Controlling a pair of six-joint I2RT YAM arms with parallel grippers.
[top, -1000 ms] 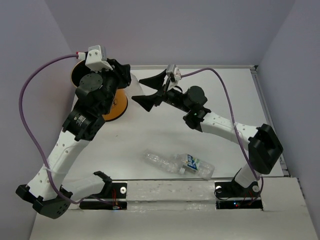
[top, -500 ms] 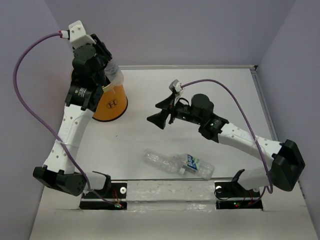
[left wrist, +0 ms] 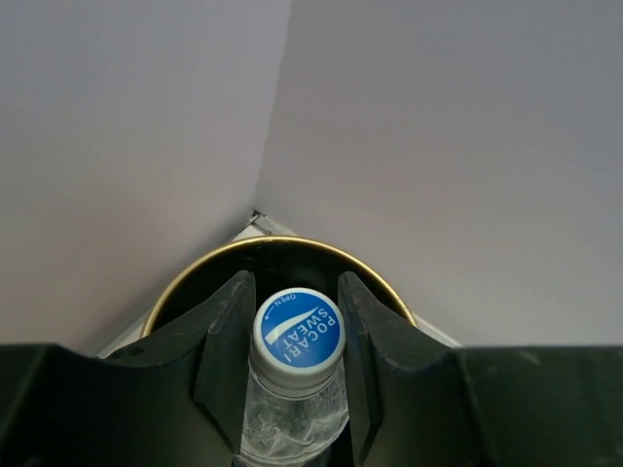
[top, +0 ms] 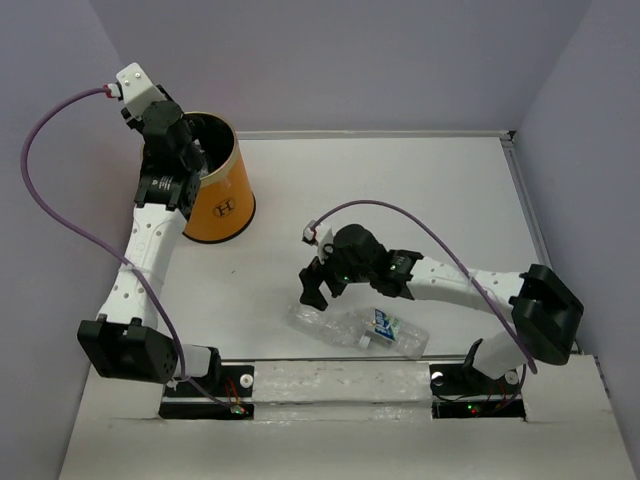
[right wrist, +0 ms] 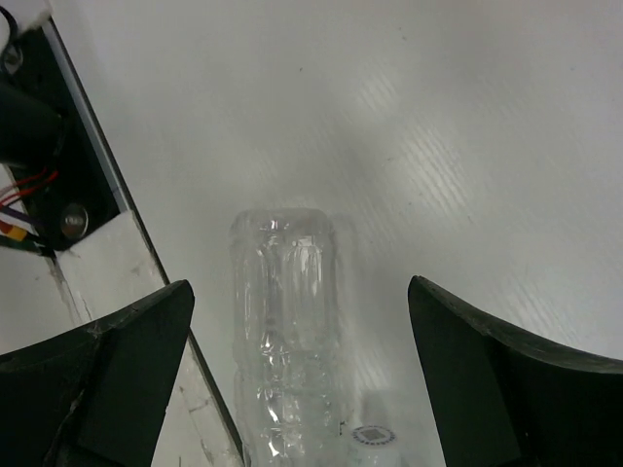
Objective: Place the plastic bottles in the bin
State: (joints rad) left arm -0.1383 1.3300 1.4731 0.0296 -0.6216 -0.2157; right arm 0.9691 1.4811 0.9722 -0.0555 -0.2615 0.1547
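My left gripper (top: 193, 143) is over the mouth of the orange bin (top: 228, 196). In the left wrist view it (left wrist: 297, 326) is shut on a clear bottle with a blue cap (left wrist: 298, 333), pointing at the bin's gold rim (left wrist: 292, 241) and black inside. My right gripper (top: 312, 290) is open above a clear crinkled bottle (top: 318, 320) lying near the front edge. In the right wrist view that bottle (right wrist: 285, 321) lies between the spread fingers (right wrist: 136, 360). A bottle with a blue-green label (top: 392, 331) lies beside it, its white cap (right wrist: 375, 440) showing.
The table's near edge strip with the arm bases (top: 330, 385) runs just below the two lying bottles. Purple walls close in on the left, back and right. A purple cable (top: 60, 200) loops from the left arm.
My left arm has swung the bottle left and back over the bin's mouth. My right gripper has come from the back middle down to the front, over the clear bottle.
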